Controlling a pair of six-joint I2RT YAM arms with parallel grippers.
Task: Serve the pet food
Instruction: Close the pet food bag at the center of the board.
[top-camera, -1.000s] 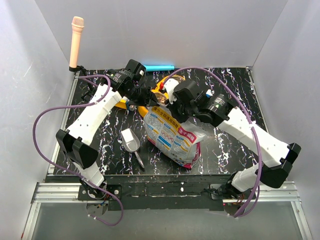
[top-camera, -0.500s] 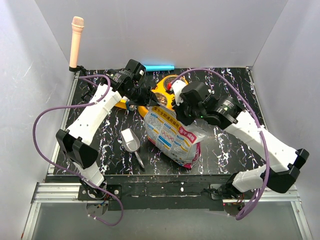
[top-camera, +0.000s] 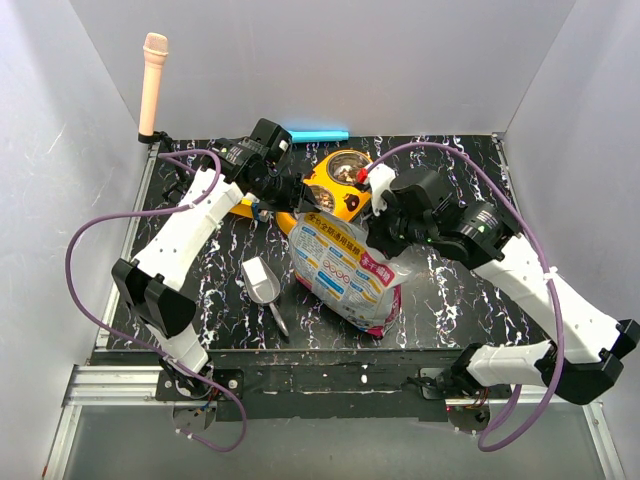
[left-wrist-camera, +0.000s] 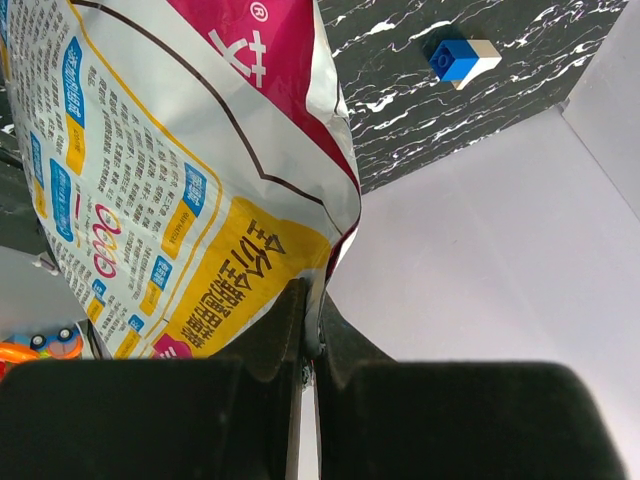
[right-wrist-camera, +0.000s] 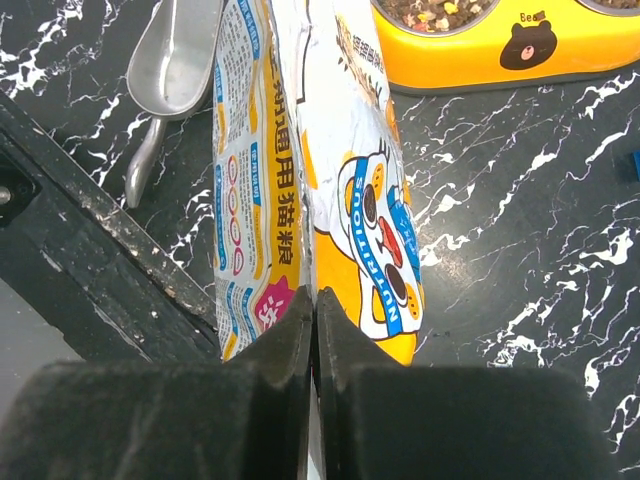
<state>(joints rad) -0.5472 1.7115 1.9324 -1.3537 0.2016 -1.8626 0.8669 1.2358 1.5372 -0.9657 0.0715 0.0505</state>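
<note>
The white-blue-pink foil bag (top-camera: 345, 270) stands on the black marbled table, in front of the yellow double bowl (top-camera: 335, 195). Pet food (top-camera: 350, 168) lies in the bowl's right-hand dish, and it also shows in the right wrist view (right-wrist-camera: 432, 12). My left gripper (top-camera: 300, 205) is shut on the bag's top left edge; its jaws pinch the foil seam (left-wrist-camera: 312, 320). My right gripper (top-camera: 383, 243) is shut on the bag's right edge (right-wrist-camera: 316, 300). The bag (right-wrist-camera: 310, 170) fills the middle of the right wrist view, and the bag (left-wrist-camera: 180, 180) covers the left of the left wrist view.
A metal scoop (top-camera: 262, 280) lies left of the bag, also in the right wrist view (right-wrist-camera: 175, 60). A small blue-and-white block (left-wrist-camera: 458, 60) lies on the table. A light-blue bar (top-camera: 320, 134) lies at the back edge. A pink post (top-camera: 153, 80) stands at the back left corner.
My right arm has drawn back to the right with the bag's edge in its grip, uncovering more of the yellow bowl. The left arm has not moved.
</note>
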